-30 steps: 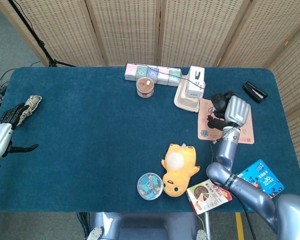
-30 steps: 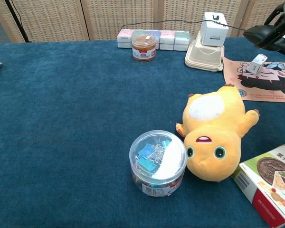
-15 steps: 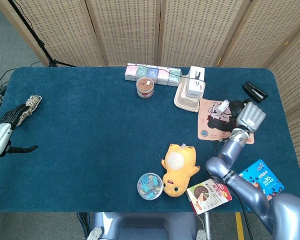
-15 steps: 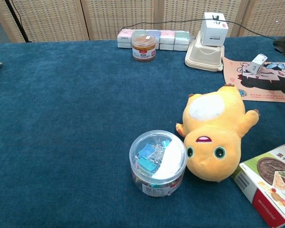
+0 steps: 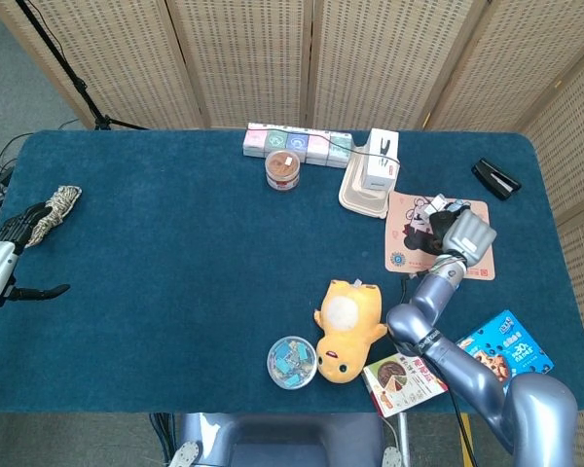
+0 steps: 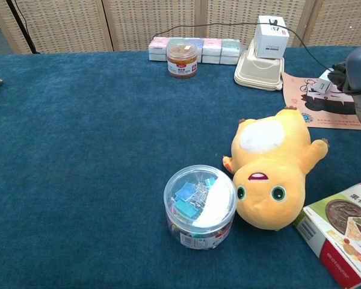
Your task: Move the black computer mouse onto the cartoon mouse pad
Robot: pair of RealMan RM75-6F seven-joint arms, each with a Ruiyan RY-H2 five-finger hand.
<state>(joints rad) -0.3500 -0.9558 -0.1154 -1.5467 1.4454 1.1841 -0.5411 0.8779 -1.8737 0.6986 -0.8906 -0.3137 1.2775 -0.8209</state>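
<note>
The right hand is down over the cartoon mouse pad, with its fingers curled around something dark that looks like the black mouse. The hand covers most of it, so I can't tell whether it's properly gripped or already resting on the pad. In the chest view the same hand is cut off at the right edge, sitting right over the pad.

The left hand is way off at the far left edge of the blue table, fingers spread apart and holding nothing, next to a bundle of rope.

Just behind the pad there's a white box sitting on a beige tray. In front there's a yellow plush toy, a clear tub of clips beside it, and a snack box at the front right.
</note>
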